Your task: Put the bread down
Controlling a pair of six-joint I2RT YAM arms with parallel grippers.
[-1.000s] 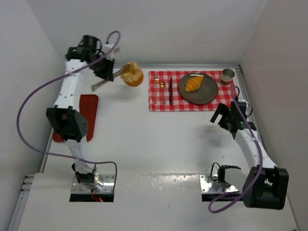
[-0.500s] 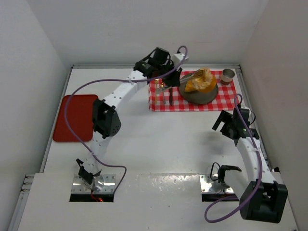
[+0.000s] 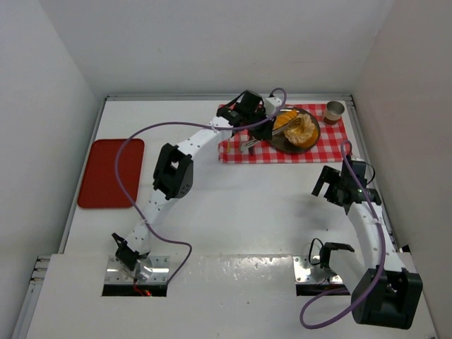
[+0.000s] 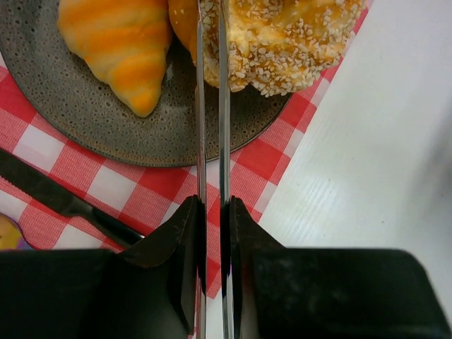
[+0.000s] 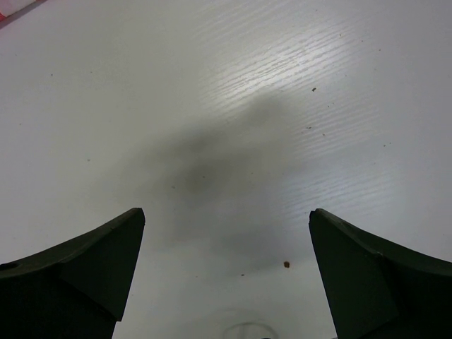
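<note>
Left gripper (image 4: pixel 212 212): pinched narrow around metal tongs (image 4: pixel 224 141), both thin blades nearly parallel and pointed straight ahead of the fingers. At the blades' far end, well ahead of the gripper: the sesame-topped bun (image 4: pixel 289 35), caught between the tips, over the near right edge of a dark speckled plate (image 4: pixel 92 127). Set down or just above it: cannot tell. Just left of the blades, on the same plate and close beside the bun: the ridged croissant (image 4: pixel 123 49), lying free of the tongs. Under the plate and directly below the gripper: a red-and-white checkered cloth (image 4: pixel 275 155). On that cloth, to the gripper's left: a dark knife (image 4: pixel 56 198). To the gripper's right: bare white table (image 4: pixel 381 176).

Farther ahead of the left gripper, past the bun, at the cloth's corner: a small cup (image 3: pixel 334 111). Far behind that gripper, back beside its arm: a red tray (image 3: pixel 109 173).

Right gripper (image 5: pixel 226 233): spread wide, holding nothing, hanging over bare table, well apart from plate, bun and croissant.
</note>
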